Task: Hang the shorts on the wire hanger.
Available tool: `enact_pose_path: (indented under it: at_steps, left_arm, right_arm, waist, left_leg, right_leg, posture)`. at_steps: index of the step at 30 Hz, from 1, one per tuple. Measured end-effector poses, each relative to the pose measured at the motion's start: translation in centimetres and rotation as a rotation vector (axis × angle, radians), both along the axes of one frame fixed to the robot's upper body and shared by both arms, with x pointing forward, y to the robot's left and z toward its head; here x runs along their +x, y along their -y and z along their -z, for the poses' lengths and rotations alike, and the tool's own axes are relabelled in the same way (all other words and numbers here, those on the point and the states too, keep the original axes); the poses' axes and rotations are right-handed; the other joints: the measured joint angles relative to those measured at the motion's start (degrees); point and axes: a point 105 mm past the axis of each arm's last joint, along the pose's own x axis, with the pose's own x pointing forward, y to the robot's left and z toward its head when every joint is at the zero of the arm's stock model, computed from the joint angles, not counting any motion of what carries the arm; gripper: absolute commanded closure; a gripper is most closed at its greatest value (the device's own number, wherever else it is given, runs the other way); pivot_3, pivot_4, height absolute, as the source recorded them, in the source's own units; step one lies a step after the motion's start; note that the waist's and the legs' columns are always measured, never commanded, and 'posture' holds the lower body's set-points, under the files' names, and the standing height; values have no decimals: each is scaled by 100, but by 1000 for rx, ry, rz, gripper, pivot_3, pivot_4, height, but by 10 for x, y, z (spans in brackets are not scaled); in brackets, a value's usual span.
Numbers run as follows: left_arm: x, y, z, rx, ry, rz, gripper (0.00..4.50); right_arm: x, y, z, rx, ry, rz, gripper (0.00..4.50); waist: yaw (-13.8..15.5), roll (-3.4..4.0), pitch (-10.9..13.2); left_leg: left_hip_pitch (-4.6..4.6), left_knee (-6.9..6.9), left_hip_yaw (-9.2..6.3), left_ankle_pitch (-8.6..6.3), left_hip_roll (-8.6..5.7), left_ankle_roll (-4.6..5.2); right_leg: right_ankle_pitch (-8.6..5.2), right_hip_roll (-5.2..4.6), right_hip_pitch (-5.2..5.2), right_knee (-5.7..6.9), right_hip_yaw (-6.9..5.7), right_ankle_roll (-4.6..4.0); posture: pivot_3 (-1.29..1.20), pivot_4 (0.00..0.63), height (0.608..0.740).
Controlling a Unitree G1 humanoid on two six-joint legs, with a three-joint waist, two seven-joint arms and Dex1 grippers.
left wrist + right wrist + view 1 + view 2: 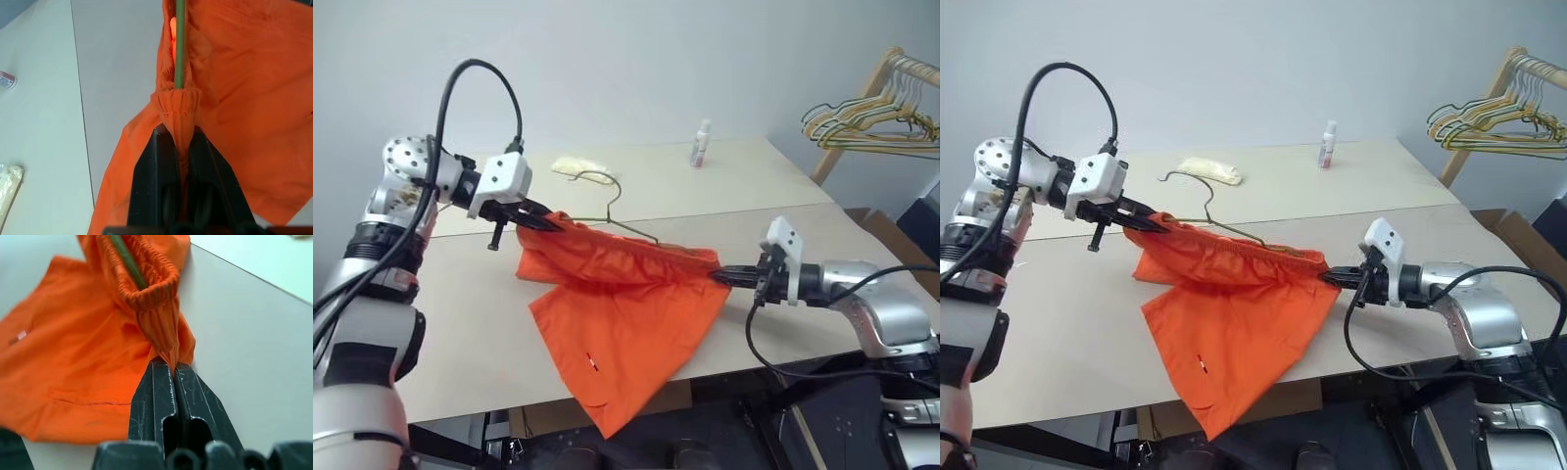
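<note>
Shorts [617, 313] hung nearest the robot, their loose orange leg draped over the front edge of the tabletop [470, 323] while the gathered waistband was stretched taut between the two arms. The right gripper [729, 277] had its black fingers [161, 401] closed on one end of the waistband, pinching a fold of elastic; the left gripper [536, 220] had its fingers [161, 171] clamped on the other end in the same way. The wire hanger [617, 211] lay along the waistband, its lower wire running inside the gathered band in both wrist views, its twisted neck and hook rising clear behind the fabric.

Judging from this, the step in hand was spreading the waistband along the hanger's body. It would call for keeping both grips firm and the band evenly tight, so the thin wire would not slip out of the opening, and for moving both ends together rather than one at a time. Too much pull might bend the wire or tug the elastic out of one pinch.

Farther back on the tabletop stood a small bottle [701, 143], upright, its contents impossible to tell, and a pale packet [579, 167] lay flat near it. Beyond the tabletop's far right corner a wooden rack [862, 103] held a bunch of hangers [867, 122].
</note>
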Motion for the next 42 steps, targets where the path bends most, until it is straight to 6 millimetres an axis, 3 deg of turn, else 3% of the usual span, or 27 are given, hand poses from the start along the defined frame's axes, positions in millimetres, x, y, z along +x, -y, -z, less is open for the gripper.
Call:
enact_pose_path:
  at_steps: [15, 23, 27, 37, 42]
  left_arm:
    - [25, 27, -19, 22, 181, -41, 4500]
    - [21, 31, -20, 23, 186, -5, 4500]
    - [20, 29, -16, 19, 179, -10, 4500]
    - [18, 34, -15, -11, 161, -9, 4500]
    - [18, 33, -14, -15, 160, -13, 4500]
  right_arm:
    - [20, -10, -72, -338, 365, -108, 4486]
    - [22, -24, -71, -386, 475, -177, 4486]
    - [20, -30, -68, -375, 501, -204, 3457]
    - [24, -45, -56, -299, 455, -203, 16]
    - [32, -43, -46, -249, 354, -128, 16]
  waist:
    - [-14, -2, 1]
    - [-19, -2, 1]
    - [-17, -2, 1]
    - [-19, -2, 1]
    - [-18, -1, 1]
  left_leg:
    - [-2, 5, 4, -1, -1, 1]
    - [-3, 5, 4, -1, -1, 0]
    - [-2, 5, 4, 0, -1, -1]
    - [-2, 5, 3, 0, -1, -1]
    - [-2, 5, 3, 1, -1, -3]
  right_leg:
    - [0, -2, 0, -2, 3, 1]
    - [0, -2, -1, -1, 3, 2]
    - [0, -2, -1, 0, 3, 2]
    - [0, -2, -1, 0, 3, 2]
    - [0, -2, -1, 1, 3, 2]
  posture:
    - [108, 0, 740]
    - [120, 0, 740]
    - [120, 0, 740]
    - [125, 0, 740]
    - [122, 0, 740]
